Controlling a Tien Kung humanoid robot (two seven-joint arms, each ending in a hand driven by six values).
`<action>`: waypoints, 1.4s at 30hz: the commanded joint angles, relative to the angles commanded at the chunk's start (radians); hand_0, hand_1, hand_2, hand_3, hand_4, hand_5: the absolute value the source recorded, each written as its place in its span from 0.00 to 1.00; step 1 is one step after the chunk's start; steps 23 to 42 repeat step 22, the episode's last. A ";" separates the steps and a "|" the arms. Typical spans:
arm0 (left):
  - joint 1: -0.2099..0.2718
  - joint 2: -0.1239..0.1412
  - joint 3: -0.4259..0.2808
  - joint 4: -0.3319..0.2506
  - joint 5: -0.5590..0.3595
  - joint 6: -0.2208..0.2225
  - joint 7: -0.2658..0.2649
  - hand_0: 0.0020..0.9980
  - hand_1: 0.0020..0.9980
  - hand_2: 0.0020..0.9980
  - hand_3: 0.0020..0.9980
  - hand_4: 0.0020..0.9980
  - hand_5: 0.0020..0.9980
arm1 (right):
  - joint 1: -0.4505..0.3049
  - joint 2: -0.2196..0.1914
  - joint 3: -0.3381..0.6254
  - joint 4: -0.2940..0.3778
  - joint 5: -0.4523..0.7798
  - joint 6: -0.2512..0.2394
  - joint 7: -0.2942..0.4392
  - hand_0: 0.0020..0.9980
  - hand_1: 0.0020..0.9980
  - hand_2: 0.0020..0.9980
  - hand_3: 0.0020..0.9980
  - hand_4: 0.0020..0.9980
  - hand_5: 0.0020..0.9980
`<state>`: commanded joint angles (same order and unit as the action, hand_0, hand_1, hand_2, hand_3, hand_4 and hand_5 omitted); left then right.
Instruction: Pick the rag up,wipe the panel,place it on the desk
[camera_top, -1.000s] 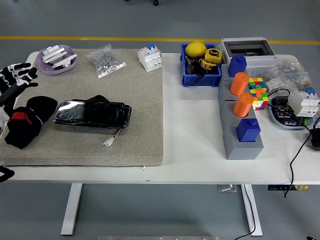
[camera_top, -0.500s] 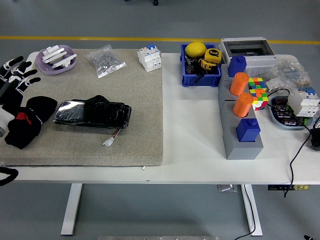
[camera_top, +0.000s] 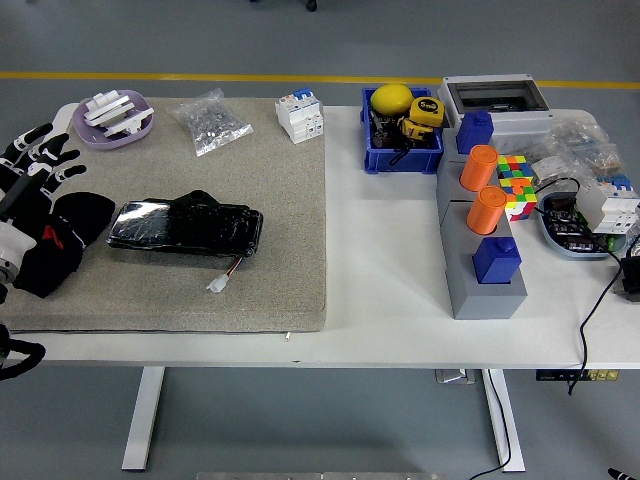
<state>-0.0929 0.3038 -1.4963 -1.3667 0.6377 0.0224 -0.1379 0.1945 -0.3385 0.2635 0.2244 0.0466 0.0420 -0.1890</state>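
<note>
So the left hand (camera_top: 30, 165) is still at the mat's left edge, fingers spread and holding nothing. The crumpled black rag with a red patch (camera_top: 55, 243) lies just left of the shiny black wrapped panel (camera_top: 185, 228), so probably the put-down is done.

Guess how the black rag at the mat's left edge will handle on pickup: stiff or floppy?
Probably floppy: the black rag lies crumpled in soft folds on the mat, so it should drape and sag from the left hand. It looks like light cloth, unlikely to slip or roll. Its loose edges might drag across the black panel lying beside it.
</note>
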 joint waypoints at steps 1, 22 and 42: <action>0.000 -0.001 0.001 0.000 -0.001 0.000 0.000 0.42 0.52 0.58 0.58 0.80 0.12 | 0.000 0.000 -0.001 0.000 0.001 0.000 0.000 0.71 0.63 0.68 0.63 1.00 0.55; -0.003 0.009 -0.024 0.002 -0.025 -0.006 0.006 0.43 0.52 0.59 0.58 0.80 0.12 | 0.003 -0.002 -0.002 0.000 0.004 0.000 0.001 0.71 0.63 0.69 0.63 1.00 0.55; -0.003 0.009 -0.024 0.002 -0.025 -0.006 0.006 0.43 0.52 0.59 0.58 0.80 0.12 | 0.003 -0.002 -0.002 0.000 0.004 0.000 0.001 0.71 0.63 0.69 0.63 1.00 0.55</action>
